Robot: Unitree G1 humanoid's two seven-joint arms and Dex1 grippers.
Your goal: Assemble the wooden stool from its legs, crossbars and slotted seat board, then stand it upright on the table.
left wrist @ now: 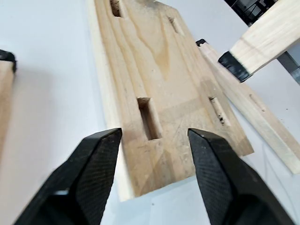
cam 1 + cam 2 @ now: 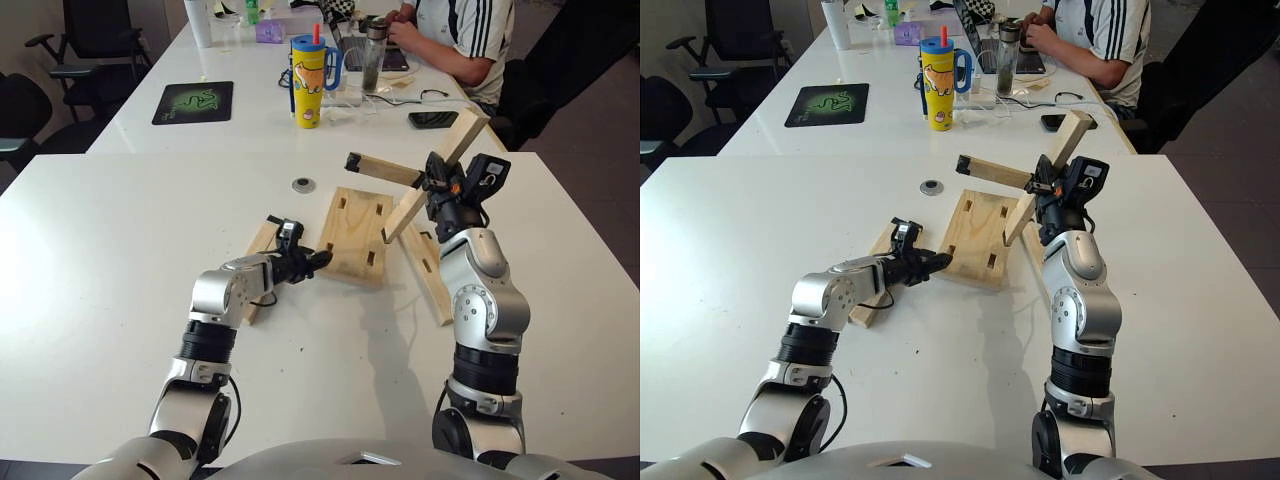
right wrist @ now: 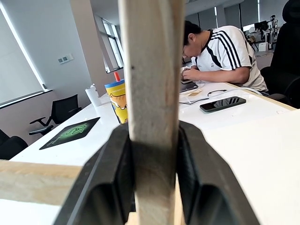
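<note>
**Head views.** The slotted seat board (image 2: pixel 358 235) lies flat in the middle of the white bench (image 2: pixel 120 260). The left claw (image 2: pixel 318 260) is low at the board's near left edge. The right claw (image 2: pixel 437 185) is raised over the board's right side and grips a tilted leg (image 2: pixel 455 150). A crossbar (image 2: pixel 385 170) juts from that leg toward the robot's left. The leg's lower end is at the board's right edge; contact there cannot be told. A second leg (image 2: pixel 432 280) lies flat just right of the board. Another wooden piece (image 2: pixel 258 245) lies to the board's left, partly under the left arm.

**Left wrist view.** The left claw is open. Its two black fingers (image 1: pixel 93 164) stand either side of the board's near left corner, with one slot between them. Whether they touch the wood cannot be told. The raised leg has a black tip.

**Right wrist view.** The right claw's fingers (image 3: pixel 112 173) are pressed tight against both faces of the leg.

**Containers.** On the far bench (image 2: pixel 250 125) stand a yellow tumbler (image 2: pixel 308 82) with a blue lid and red straw, and a dark bottle (image 2: pixel 375 55). The tumbler's contents are hidden.
</note>
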